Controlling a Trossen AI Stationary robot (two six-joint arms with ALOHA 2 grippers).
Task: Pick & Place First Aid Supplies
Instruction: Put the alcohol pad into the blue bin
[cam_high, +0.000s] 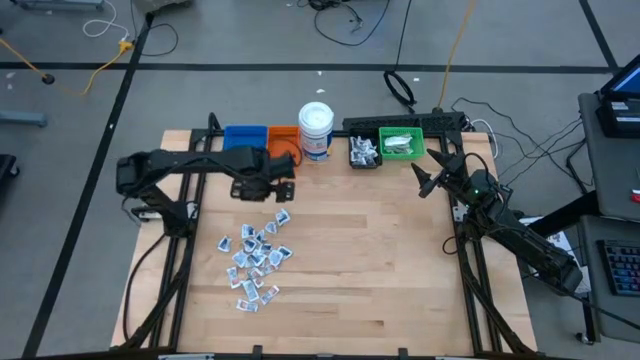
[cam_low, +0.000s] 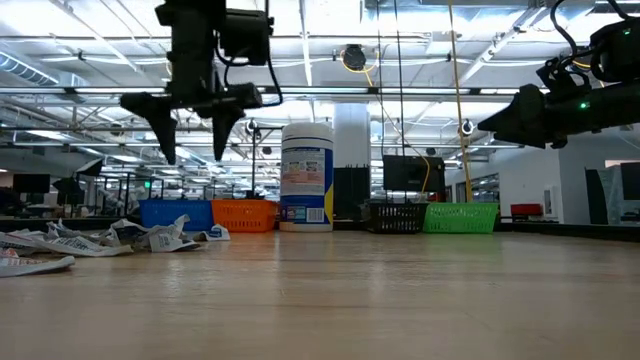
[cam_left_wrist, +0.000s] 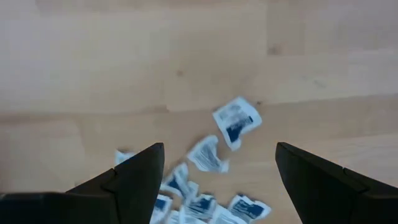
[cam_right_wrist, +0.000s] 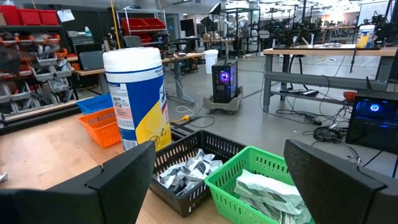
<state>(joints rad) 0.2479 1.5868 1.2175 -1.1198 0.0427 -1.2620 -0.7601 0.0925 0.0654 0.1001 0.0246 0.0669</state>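
The first aid supplies (cam_high: 255, 255) are small white and blue packets lying flat in a loose pile on the left half of the wooden table; they also show in the low view (cam_low: 150, 238) and the left wrist view (cam_left_wrist: 236, 121). My left gripper (cam_high: 272, 186) hangs open, pointing down, well above the table over the pile's far edge, with nothing between its fingers (cam_low: 195, 135) (cam_left_wrist: 221, 180). My right gripper (cam_high: 428, 172) stands open and level at the far right, facing the bins (cam_right_wrist: 217, 174), and holds nothing.
Along the far edge stand a blue bin (cam_high: 245, 137), an orange bin (cam_high: 283, 138), a white jar with a blue label (cam_high: 316, 130), a black bin (cam_high: 364, 152) and a green bin (cam_high: 402, 145), both holding packets. Bare wood (cam_high: 380, 260) lies right of the pile.
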